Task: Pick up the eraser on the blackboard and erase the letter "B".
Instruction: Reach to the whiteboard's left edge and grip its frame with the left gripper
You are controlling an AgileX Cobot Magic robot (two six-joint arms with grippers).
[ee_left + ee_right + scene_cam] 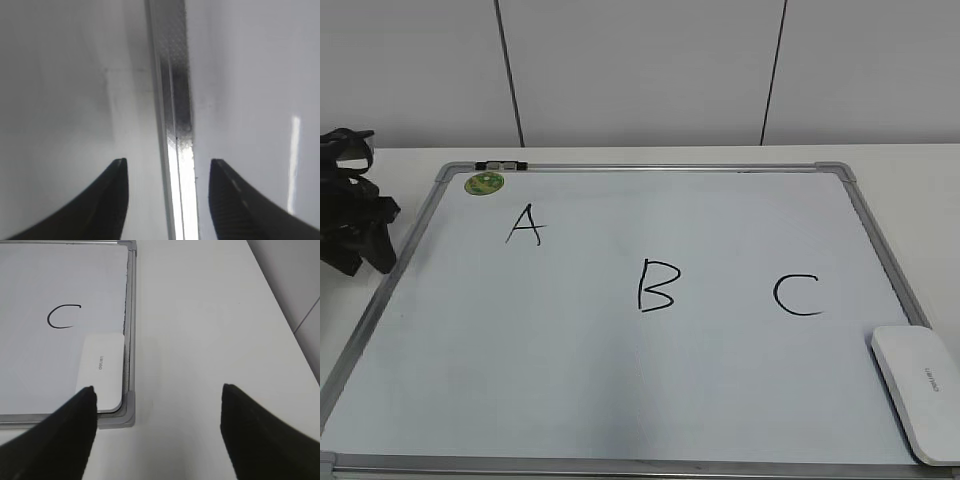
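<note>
The blackboard (620,380) is a white dry-erase board with a silver frame, lying flat on the table. The black letter "B" (656,286) is drawn near its middle, between an "A" (524,225) and a "C" (796,295). The white eraser (918,388) lies on the board's front right corner; it also shows in the right wrist view (100,371), beside the "C" (63,316). My right gripper (158,390) is open and empty, above the table just off that corner. My left gripper (355,215) is open and empty, and in the left wrist view (168,164) it straddles the board's left frame (172,90).
A round green magnet (484,183) sits on the board's far left corner, next to a small black clip (500,164) on the frame. Bare white table (200,330) lies right of the board. A panelled wall stands behind.
</note>
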